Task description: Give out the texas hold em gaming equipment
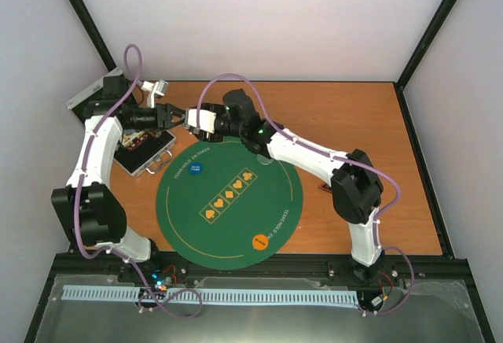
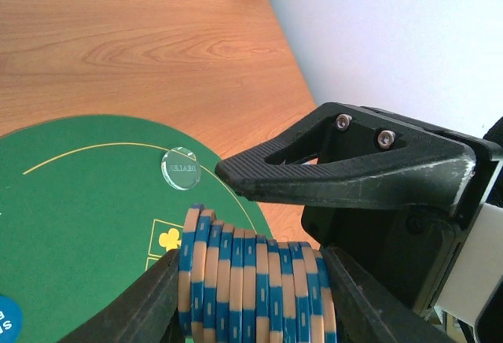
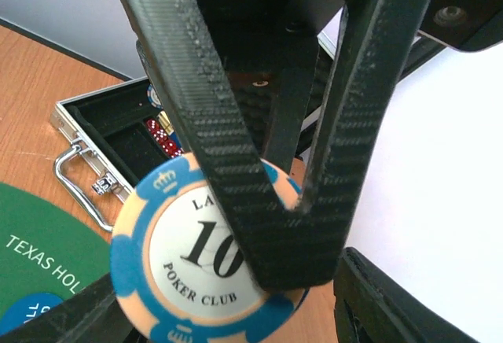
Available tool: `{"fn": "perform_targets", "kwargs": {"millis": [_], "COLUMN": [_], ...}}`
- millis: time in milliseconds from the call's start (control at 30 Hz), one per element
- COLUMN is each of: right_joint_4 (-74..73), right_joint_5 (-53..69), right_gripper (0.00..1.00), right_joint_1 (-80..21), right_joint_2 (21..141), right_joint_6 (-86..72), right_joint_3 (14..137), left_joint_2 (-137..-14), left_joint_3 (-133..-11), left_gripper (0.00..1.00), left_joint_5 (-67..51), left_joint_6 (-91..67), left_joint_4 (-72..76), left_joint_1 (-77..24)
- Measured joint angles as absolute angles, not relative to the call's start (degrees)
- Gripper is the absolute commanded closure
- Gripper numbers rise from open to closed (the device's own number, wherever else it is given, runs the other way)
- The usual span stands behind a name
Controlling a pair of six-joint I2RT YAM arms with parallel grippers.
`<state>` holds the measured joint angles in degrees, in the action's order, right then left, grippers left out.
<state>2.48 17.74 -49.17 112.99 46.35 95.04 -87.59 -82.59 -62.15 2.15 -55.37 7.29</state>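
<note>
Left gripper (image 2: 251, 263) grips a chip stack (image 2: 259, 288), jaws part-closed, in the air just beyond the mat's (image 1: 236, 221) far-left rim. Right gripper (image 3: 228, 307) faces the stack's end, jaws apart, gripping nothing.

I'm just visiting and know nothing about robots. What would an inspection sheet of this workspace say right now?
Surface: wooden table with a round green felt mat in the middle.
Job's things: stack of blue-and-tan poker chips held in the air; clear dealer disc, blue disc and orange disc lying on the mat.
Clutter: silver case open to the left of the mat, with what look like red dice inside.
Grippers: left gripper clamps the chip stack; right gripper faces it with its jaws apart.
Cables: purple cables loop along both arms.
Surroundings: white walls, black frame posts.
</note>
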Motion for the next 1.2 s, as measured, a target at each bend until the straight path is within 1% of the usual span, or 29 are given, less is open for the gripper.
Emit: {"fn": "perform_targets", "kwargs": {"millis": [167, 233, 500, 633, 900, 1000, 1067, 1200], "right_joint_4": [0.97, 0.78, -3.57, -6.39, -8.38, -9.45, -10.52, -12.03], "right_joint_5": [18.72, 18.87, 18.70, 17.39, 15.86, 15.57, 15.62, 16.01], "right_gripper": [0.26, 0.27, 0.52, 0.62, 0.82, 0.89, 0.96, 0.97], "right_joint_1": [-49.17, -49.17, -49.50, -49.95, -50.24, -50.33, -50.41, -50.46], "right_joint_2": [113.95, 114.34, 117.10, 118.28, 118.37, 118.37, 118.37, 118.34], "right_joint_6": [46.57, 46.19, 39.79, 38.39, 37.41, 37.41, 37.39, 36.93], "right_joint_3": [97.30, 98.21, 103.24, 105.73, 106.34, 106.34, 106.32, 105.14], "left_joint_2": [-87.57, -87.57, -87.57, -87.57, -87.55, -87.09, -86.65, -86.50], "left_joint_3": [-82.19, -81.91, -81.76, -81.76, -80.68, -78.87, -77.08, -73.30], "left_gripper": [0.99, 0.99, 0.99, 0.99, 0.99, 0.91, 0.89, 0.87], "left_joint_5": [-62.33, -62.19, -61.67, -60.82, -61.12, -61.65, -62.17, -63.55], "left_joint_6": [1.98, 1.78, 0.51, -1.76, -2.15, -3.03, -4.03, -5.76], "left_joint_4": [-54.85, -54.83, -51.68, -51.42, -50.30, -48.56, -47.13, -44.34], "left_joint_1": [7.29, 7.27, 7.46, 7.92, 8.03, 8.03, 8.05, 8.08]}}
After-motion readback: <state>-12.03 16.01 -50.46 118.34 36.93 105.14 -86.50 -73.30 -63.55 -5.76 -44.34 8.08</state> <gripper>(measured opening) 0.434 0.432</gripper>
